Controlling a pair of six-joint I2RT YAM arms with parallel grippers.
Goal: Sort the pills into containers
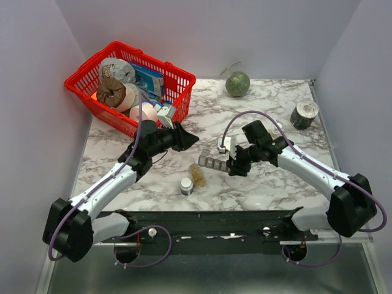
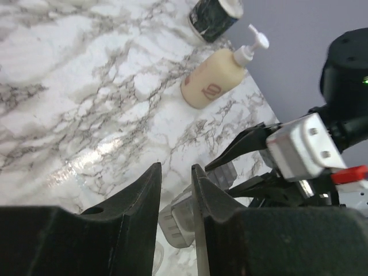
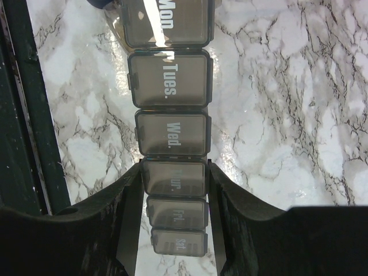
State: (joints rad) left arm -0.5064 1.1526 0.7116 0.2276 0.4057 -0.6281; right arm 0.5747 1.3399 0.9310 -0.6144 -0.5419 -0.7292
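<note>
1. Lavender walls close in the marble worktop (image 1: 269, 190). Your work sits near its middle, toward the near edge.
2. Your right claw (image 3: 174, 172) is clamped across the weekly pill organiser (image 1: 211, 163) at the Thur. compartment, with a jaw on each long side.
3. Your left claw (image 2: 176, 184) stands narrowly parted, gripping nothing, near the organiser's Mon. end.
4. The organiser's long axis runs roughly along the near edge, with Mon. pointing left. Every lid in view but the leftmost is down.
5. The clear vial (image 1: 197, 174) seems to lie nearward of the Mon. end, its long axis running toward the near edge.
6. The pills (image 1: 198, 179) look to be inside it, so I judge the sorting unstarted. You have lids to open and pills to deal out.
</note>
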